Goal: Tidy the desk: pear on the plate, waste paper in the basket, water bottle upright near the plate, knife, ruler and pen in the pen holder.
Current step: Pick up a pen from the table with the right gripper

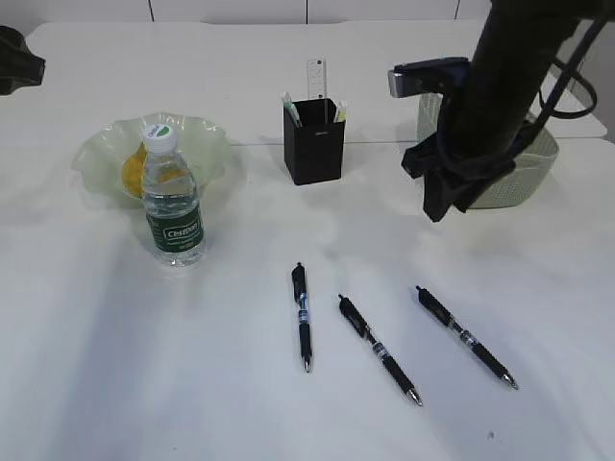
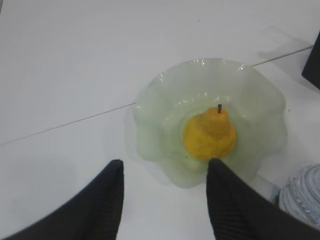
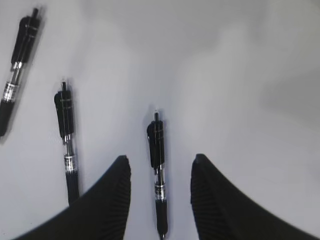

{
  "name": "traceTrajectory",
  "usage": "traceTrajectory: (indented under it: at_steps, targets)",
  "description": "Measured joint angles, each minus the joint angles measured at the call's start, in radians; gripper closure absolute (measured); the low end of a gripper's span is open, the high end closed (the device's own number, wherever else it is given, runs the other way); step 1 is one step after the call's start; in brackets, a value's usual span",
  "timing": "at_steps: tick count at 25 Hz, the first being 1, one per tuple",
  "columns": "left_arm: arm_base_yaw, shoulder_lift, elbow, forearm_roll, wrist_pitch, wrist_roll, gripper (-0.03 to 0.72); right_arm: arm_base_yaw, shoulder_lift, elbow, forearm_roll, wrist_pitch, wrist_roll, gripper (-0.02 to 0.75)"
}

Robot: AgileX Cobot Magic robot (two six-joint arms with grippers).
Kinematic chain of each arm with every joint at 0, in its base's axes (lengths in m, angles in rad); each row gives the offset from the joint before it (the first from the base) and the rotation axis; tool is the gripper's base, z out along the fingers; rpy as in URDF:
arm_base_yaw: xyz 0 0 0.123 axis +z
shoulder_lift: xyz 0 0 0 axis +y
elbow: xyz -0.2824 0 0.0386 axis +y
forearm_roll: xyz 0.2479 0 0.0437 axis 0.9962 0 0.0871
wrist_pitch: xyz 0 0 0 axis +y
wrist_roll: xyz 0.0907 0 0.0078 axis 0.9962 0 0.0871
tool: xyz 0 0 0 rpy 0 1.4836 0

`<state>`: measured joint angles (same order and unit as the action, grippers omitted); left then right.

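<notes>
With both grippers' jaws spread and empty, the right gripper hovers over a black pen on the white tabletop, while the yellow-brown pear sits in the pale green ruffled glass plate.

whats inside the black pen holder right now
Sticking out of the pen holder: a clear ruler at the back, and a thin green-tipped item at each front corner. Its opaque walls hide their lower parts and anything shorter inside.
</notes>
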<state>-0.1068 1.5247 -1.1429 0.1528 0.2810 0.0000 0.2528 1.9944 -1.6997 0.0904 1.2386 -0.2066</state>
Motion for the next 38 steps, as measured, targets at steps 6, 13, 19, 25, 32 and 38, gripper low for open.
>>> traceTrajectory:
  at_steps: [6,13,19,25,32,38]
  targets:
    - [0.0,0.0,0.0,0.0,0.0,0.0,0.312,0.0,-0.009,0.119,-0.019,-0.027,-0.002,0.436]
    - [0.0,0.0,0.0,0.0,-0.001,0.0,0.312,0.0,-0.009,0.216,-0.023,-0.115,-0.004,0.436]
    - [0.0,0.0,0.0,0.0,-0.002,0.0,0.312,0.002,-0.009,0.255,-0.03,-0.199,-0.041,0.436]
    - [0.0,0.0,0.0,0.0,-0.006,0.0,0.312,0.002,-0.009,0.256,-0.034,-0.202,-0.06,0.436]
    - [0.0,0.0,0.0,0.0,-0.006,0.0,0.312,0.002,-0.009,0.256,-0.034,-0.196,-0.062,0.436]
    - [0.0,0.0,0.0,0.0,-0.006,0.0,0.312,0.002,-0.009,0.256,-0.036,-0.194,-0.062,0.436]
